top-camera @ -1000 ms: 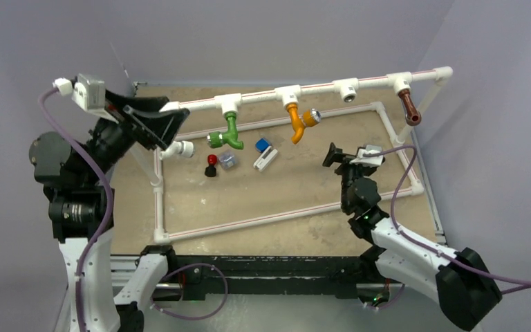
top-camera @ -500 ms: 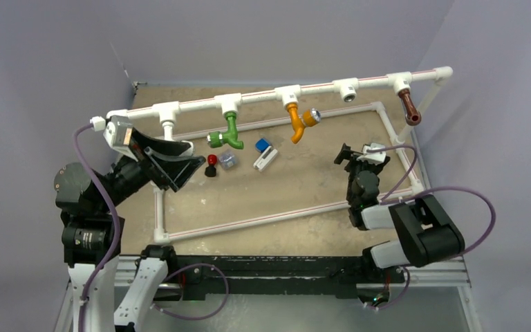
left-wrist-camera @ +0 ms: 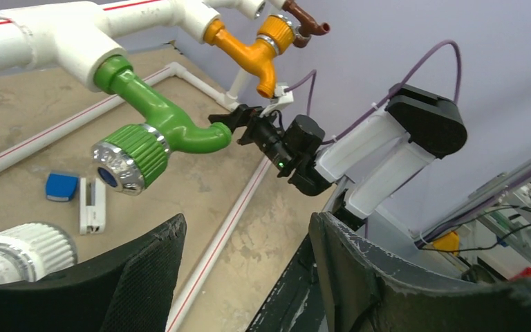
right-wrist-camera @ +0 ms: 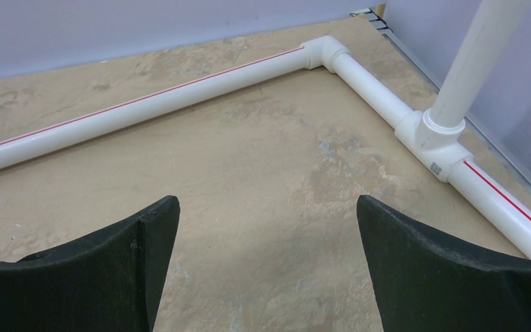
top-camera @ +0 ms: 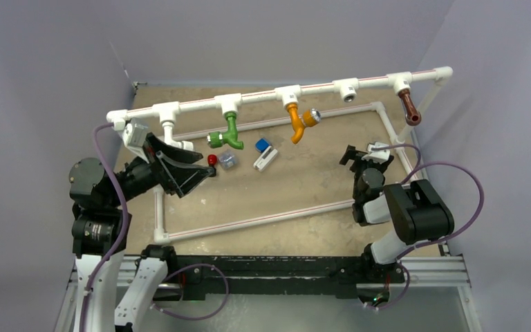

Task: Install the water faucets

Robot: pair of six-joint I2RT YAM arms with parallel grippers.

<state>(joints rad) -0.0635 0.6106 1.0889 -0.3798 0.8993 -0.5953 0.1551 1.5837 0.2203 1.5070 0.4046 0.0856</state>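
Three faucets hang from tee sockets on the raised white pipe (top-camera: 256,97): the green faucet (top-camera: 229,135), the orange faucet (top-camera: 297,121) with a silver cap, and the brown faucet (top-camera: 408,107) at the right end. My left gripper (top-camera: 204,169) is open and empty, high over the table just left of the red-and-black knob (top-camera: 211,160). The left wrist view shows the green faucet (left-wrist-camera: 162,128), the orange faucet (left-wrist-camera: 249,48) and the brown faucet (left-wrist-camera: 304,17) above the left gripper (left-wrist-camera: 247,228). My right gripper (top-camera: 359,153) is open and empty over bare table, also in its wrist view (right-wrist-camera: 266,207).
One tee socket (top-camera: 348,88) on the raised pipe holds nothing. A white ribbed fitting (top-camera: 182,146) hangs at the left. A small clear piece (top-camera: 227,160) and a blue-and-white piece (top-camera: 263,153) lie mid-table. A white pipe frame (top-camera: 249,221) borders the table, with a corner post (right-wrist-camera: 449,117).
My left arm has swung down from the raised pipe's left end and moved right, to high beside the red-and-black knob. My right arm has folded back and its gripper has shifted slightly right.
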